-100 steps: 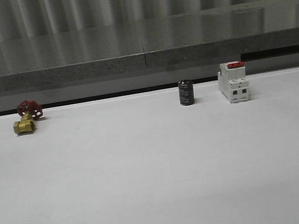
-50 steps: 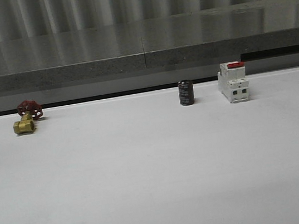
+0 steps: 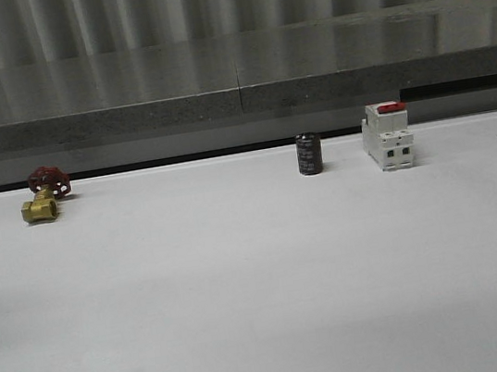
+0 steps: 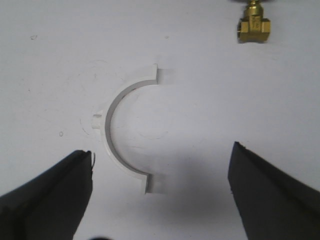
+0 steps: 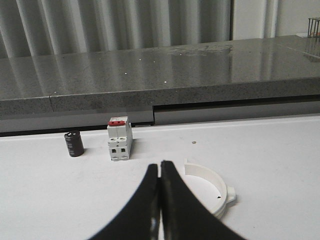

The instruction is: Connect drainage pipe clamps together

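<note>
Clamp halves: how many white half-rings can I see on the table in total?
2. One clamp half lies flat between the open left gripper fingers, near the brass valve. The other clamp half lies just beyond the shut right gripper.

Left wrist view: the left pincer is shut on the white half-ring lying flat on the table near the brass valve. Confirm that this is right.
Not quite. In the left wrist view the left pincer is open, its fingers wide apart on either side of the white half-ring and not touching it. The rest holds: the half-ring lies flat on the table, with the brass valve nearby.
</note>
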You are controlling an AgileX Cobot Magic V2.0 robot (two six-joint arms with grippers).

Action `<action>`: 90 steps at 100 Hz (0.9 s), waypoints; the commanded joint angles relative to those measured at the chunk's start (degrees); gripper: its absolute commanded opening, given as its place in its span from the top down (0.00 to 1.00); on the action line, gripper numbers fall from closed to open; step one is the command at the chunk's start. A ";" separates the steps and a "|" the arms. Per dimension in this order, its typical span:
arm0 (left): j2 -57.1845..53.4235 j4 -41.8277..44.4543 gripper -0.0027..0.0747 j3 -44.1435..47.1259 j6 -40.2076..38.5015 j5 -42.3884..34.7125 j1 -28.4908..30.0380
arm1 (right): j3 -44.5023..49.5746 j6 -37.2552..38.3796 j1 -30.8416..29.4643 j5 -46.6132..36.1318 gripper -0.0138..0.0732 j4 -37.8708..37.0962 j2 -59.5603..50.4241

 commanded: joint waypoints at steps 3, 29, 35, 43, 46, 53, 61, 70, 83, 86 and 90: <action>2.36 -5.64 0.25 -2.99 6.44 -2.53 3.53 | -1.19 -0.53 -0.44 -4.81 0.92 0.00 -1.06; 11.02 -13.59 0.25 -3.96 16.60 -7.13 11.44 | -1.19 -0.53 -0.44 -4.81 0.92 0.00 -1.06; 13.24 -13.59 0.25 -4.35 17.47 -7.41 12.73 | -1.19 -0.53 -0.44 -4.81 0.92 0.00 -1.06; 16.01 -13.59 0.25 -5.27 17.59 -8.59 13.38 | -1.19 -0.53 -0.44 -4.81 0.92 0.00 -1.06; 17.02 -13.48 0.25 -5.62 17.88 -9.02 13.43 | -1.19 -0.53 -0.44 -4.81 0.92 0.00 -1.06; 19.48 -13.48 0.25 -6.70 19.05 -9.78 13.60 | -1.19 -0.53 -0.44 -4.81 0.92 0.00 -1.06; 22.23 -13.48 0.25 -8.43 20.25 -9.89 13.60 | -1.19 -0.53 -0.44 -4.81 0.92 0.00 -1.06; 24.96 -13.32 0.25 -10.29 20.74 -9.92 13.75 | -1.19 -0.53 -0.44 -4.81 0.92 0.00 -1.06; 27.86 -13.07 0.25 -12.33 20.83 -9.38 13.86 | -1.19 -0.53 -0.44 -4.81 0.92 0.00 -1.06; 28.46 -13.07 0.25 -12.45 20.94 -9.38 13.86 | -1.19 -0.53 -0.44 -4.81 0.92 0.00 -1.06; 28.90 -13.07 0.25 -12.56 21.06 -9.38 13.86 | -1.19 -0.53 -0.44 -4.81 0.92 0.00 -1.06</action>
